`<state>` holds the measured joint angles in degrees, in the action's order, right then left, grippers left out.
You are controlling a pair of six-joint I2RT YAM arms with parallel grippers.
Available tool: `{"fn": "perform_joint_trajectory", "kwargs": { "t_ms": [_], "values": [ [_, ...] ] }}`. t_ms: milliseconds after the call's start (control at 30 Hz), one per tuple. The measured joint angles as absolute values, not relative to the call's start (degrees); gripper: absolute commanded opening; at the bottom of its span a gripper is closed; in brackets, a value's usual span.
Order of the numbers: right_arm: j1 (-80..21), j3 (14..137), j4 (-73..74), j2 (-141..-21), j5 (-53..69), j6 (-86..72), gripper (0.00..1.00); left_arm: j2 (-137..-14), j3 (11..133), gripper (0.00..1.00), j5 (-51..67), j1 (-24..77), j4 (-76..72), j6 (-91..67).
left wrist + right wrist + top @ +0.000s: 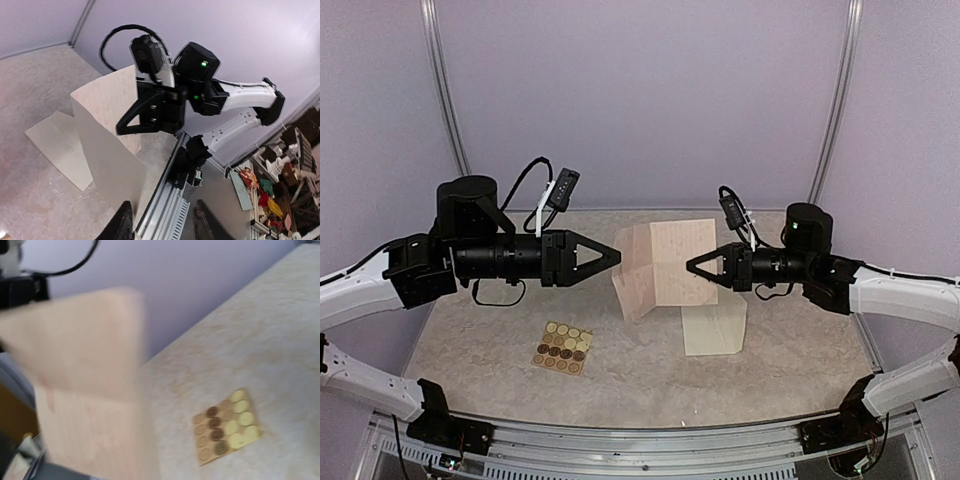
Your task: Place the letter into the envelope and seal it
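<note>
The letter [665, 255], a pinkish folded sheet, hangs above the middle of the table between both arms. My right gripper [690, 266] is shut on its right edge; the left wrist view shows the right gripper [120, 131] pinching the letter [107, 135]. In the right wrist view the blurred letter [85, 390] fills the left side and hides the fingers. My left gripper [617, 256] is at the sheet's left edge. Its fingers [125, 222] stand apart, and the paper's lower edge lies beside one finger without being pinched. The cream envelope [715, 325] lies flat on the table under the right gripper.
A tan card of round stickers [563, 347] lies on the table at the front left, also seen in the right wrist view as the sticker card [227, 425]. A metal rail [650, 440] runs along the near table edge. Purple walls enclose the back and sides.
</note>
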<state>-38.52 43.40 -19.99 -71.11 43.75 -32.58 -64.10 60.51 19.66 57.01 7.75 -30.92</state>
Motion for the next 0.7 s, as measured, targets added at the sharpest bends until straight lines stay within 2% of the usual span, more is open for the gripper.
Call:
{"fn": "perform_joint_trajectory", "kwargs": {
  "t_ms": [100,267,500,700],
  "values": [
    [-38.5,43.35,-18.76,-70.32,39.9,-32.42,0.0,-63.88,60.4,0.53,16.01,56.29,7.53,-32.14],
    [-38.5,43.35,-16.75,-69.19,38.2,-32.34,0.0,-60.27,57.12,0.54,7.92,53.3,6.44,-35.73],
    [-40.16,45.34,-12.84,-68.25,44.18,-31.9,0.0,-55.46,51.16,0.54,-2.35,46.96,6.63,-44.05],
    [-45.34,52.12,-10.17,-67.26,51.51,-30.94,0.0,-55.18,46.54,0.54,-5.48,44.38,6.94,-48.8]
  ]
}}
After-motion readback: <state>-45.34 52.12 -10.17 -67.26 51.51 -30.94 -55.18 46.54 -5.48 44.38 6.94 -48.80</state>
